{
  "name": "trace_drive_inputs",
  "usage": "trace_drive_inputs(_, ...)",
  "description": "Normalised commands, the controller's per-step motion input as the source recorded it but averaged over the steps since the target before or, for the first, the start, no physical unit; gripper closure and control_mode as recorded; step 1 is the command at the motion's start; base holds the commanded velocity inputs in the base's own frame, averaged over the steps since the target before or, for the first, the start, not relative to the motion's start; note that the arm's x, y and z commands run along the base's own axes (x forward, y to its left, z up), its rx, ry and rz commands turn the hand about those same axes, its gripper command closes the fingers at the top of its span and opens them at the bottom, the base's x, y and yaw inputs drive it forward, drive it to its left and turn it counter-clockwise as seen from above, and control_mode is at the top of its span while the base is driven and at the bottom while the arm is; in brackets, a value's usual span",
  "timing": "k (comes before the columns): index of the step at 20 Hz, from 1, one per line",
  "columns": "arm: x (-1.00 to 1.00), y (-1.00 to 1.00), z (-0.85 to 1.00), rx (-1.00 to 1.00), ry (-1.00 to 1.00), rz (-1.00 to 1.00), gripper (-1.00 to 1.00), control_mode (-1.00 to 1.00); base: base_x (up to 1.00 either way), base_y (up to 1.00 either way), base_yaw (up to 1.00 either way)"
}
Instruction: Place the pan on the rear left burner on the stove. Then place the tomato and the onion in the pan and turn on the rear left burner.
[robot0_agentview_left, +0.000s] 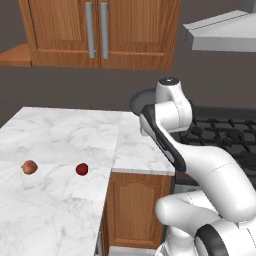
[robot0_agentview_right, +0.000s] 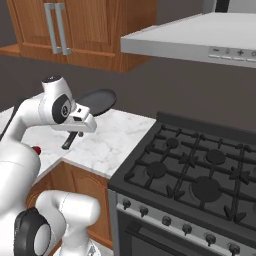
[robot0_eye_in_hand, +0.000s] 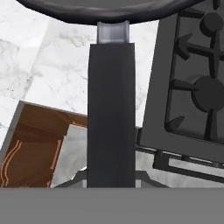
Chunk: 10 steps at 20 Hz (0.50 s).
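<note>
My gripper (robot0_agentview_right: 76, 131) is shut on the dark handle (robot0_eye_in_hand: 111, 109) of the pan (robot0_agentview_right: 97, 100), which hangs in the air above the marble counter (robot0_agentview_right: 115, 145), left of the stove (robot0_agentview_right: 200, 170). In the left base view the pan (robot0_agentview_left: 140, 100) shows as a grey disc behind my arm. The rear left burner (robot0_agentview_right: 172, 142) lies bare under its grate bars, to the right of the pan. The dark red tomato (robot0_agentview_left: 82, 169) and the orange-brown onion (robot0_agentview_left: 29, 167) rest on the near counter, a few fruit-widths apart, well left of my arm. A sliver of the tomato (robot0_agentview_right: 36, 150) peeks out beside my arm.
A range hood (robot0_agentview_right: 200, 35) hangs over the stove, and wooden wall cabinets (robot0_agentview_left: 100, 30) hang over the counter. Dark knobs (robot0_agentview_right: 187, 229) line the stove's silver front panel. The counter turns a corner with wooden base cabinets (robot0_agentview_left: 132, 210) below it.
</note>
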Motion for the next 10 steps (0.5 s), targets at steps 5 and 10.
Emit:
trace_drive_inputs(5, 0.0, -0.18, 0.0, 0.04, -0.18, -0.07, 1.0, -1.0, 0.0, 0.0, 0.0)
trace_drive_inputs(10, 0.08, -0.3, 0.01, 0.07, -0.19, -0.17, 1.0, -1.0, 0.0, 0.0, 0.0)
